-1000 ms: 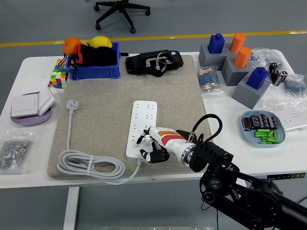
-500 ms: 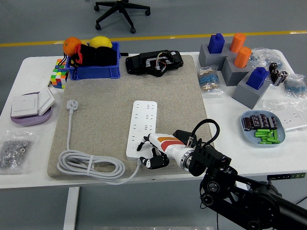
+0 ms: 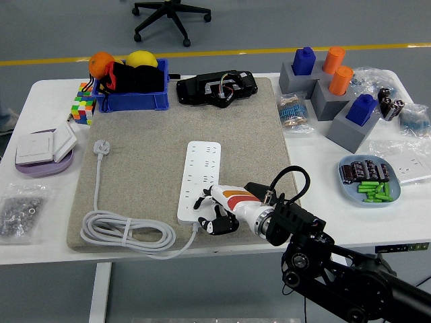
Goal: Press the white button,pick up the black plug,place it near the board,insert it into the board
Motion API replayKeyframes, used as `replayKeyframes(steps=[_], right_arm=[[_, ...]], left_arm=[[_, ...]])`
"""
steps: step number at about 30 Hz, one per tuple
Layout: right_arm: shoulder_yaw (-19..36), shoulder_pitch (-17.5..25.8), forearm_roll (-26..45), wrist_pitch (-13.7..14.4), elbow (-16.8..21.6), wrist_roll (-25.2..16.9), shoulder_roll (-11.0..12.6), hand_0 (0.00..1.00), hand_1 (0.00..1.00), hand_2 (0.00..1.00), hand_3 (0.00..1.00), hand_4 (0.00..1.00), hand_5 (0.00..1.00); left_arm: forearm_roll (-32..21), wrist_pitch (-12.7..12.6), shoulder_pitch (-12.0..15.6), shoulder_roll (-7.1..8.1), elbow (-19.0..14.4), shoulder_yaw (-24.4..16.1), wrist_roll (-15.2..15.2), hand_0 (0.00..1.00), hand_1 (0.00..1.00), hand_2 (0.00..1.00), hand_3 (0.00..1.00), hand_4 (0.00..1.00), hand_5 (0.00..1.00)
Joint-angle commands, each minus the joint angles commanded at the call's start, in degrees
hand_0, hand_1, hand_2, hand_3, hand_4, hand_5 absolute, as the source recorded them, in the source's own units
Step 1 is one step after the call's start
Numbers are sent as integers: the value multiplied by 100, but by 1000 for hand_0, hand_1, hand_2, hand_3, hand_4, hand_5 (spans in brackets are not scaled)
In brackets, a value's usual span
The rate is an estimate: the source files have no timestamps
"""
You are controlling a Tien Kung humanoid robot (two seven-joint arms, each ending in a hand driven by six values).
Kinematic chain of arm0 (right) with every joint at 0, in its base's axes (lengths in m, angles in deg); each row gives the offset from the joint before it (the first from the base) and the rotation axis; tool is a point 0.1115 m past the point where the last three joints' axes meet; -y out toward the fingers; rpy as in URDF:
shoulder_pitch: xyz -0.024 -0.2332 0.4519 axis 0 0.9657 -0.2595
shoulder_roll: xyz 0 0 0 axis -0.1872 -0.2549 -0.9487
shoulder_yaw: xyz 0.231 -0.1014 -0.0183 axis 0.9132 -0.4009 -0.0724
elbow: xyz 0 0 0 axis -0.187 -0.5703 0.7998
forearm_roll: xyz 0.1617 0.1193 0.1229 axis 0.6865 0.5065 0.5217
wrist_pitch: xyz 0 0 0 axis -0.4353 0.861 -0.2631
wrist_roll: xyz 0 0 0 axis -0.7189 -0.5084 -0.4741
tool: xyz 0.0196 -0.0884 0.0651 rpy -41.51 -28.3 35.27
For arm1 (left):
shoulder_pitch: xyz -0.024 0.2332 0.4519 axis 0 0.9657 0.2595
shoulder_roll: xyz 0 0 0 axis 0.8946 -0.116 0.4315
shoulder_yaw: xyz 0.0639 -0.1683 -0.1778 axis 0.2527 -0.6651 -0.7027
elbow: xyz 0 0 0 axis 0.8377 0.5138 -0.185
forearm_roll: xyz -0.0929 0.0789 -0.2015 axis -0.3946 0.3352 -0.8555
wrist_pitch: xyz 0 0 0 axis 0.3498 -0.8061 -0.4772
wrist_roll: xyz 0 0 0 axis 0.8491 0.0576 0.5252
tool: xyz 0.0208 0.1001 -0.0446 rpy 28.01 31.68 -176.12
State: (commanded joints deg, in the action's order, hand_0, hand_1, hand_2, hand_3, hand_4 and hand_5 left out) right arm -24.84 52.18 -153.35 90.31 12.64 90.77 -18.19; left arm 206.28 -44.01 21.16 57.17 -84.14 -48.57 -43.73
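The right hand [image 3: 217, 214] is hovering at the near end of the strip [image 3: 199, 180], fingers curled and holding nothing, apparently working the button there; the button itself is hidden. The press should be short and straight down, so the strip does not skid. A white plug [image 3: 101, 147] is lying well left on the mat [image 3: 155, 134]; no black one is identifiable. The table [image 3: 40, 94] is crowded, and beyond it a chair [image 3: 172, 15] is standing on grey floor.

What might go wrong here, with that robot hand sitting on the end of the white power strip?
The right robot hand rests on the near end of the white power strip, so a hard push could slide the strip on the mat. The strip's white cable lies coiled close by and might catch a finger. The plug on the mat is white, not black, which could confuse the pick.
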Motion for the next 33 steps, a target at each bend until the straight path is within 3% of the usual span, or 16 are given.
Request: replayKeyframes(steps=[10, 20, 25, 26, 31, 32, 33], right_arm=[[-25, -1, 4, 0, -50, -52, 32, 2, 2, 149, 621, 601, 212], [416, -20, -148, -6, 870, -125, 118, 2, 2, 149, 619, 599, 211], [705, 55, -424, 57, 990, -408, 162, 2, 2, 149, 619, 599, 211], [812, 96, -484, 79, 955, -521, 181, 89, 91, 180, 625, 601, 188], [1219, 276, -568, 117, 731, -1027, 249, 89, 91, 180, 625, 601, 188], [1306, 317, -568, 113, 673, -1146, 262, 617, 619, 562, 661, 850, 170], [1372, 351, -564, 103, 627, -1221, 272, 617, 619, 562, 661, 850, 170]], left_arm=[[-9, -1, -14, -11, 0, 4, 0, 626, 629, 632, 685, 534, 371], [-3, -5, -10, -2, 0, -5, 6, 627, 629, 632, 685, 535, 371], [-8, -3, -16, -12, 0, 7, 9, 627, 629, 632, 685, 535, 371], [-23, -2, -18, -13, 0, 19, 9, 627, 628, 633, 684, 535, 371], [-8, -7, -17, -11, 0, -6, 10, 627, 628, 633, 684, 535, 371], [-1, -8, -15, -9, 0, -15, 11, 626, 629, 633, 684, 535, 372], [3, -9, -14, -9, 0, -21, 11, 626, 629, 633, 684, 535, 372]])
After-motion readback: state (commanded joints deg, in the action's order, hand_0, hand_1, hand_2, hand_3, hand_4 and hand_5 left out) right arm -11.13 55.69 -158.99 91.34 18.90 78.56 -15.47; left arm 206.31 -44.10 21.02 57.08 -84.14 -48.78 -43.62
